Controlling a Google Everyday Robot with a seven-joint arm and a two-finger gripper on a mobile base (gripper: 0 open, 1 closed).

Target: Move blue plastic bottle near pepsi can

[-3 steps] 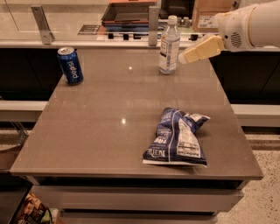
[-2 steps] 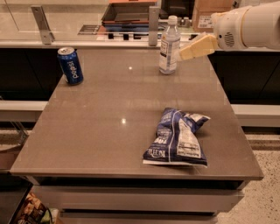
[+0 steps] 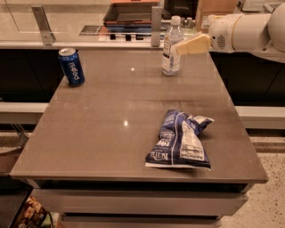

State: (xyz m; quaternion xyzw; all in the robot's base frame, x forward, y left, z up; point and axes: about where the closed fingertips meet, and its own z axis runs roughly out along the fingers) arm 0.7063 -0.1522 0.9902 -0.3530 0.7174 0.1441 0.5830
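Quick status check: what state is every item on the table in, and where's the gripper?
blue plastic bottle: upright, capped, far side.
pepsi can: upright, far left.
snack bag: lying flat, crumpled, near front.
gripper: raised beside the bottle, at label height.

The arm (image 3: 249, 32) is running out past the right edge, so only its last section is showing. Its end effector (image 3: 192, 45), over the far right of the tabletop (image 3: 111, 116), is covering part of the bottle (image 3: 169, 58) near mid-height; whether the two are touching is not showing. The print on the bottle is blurring beyond reading. The tray (image 3: 131, 11) behind is being cut by the top edge.
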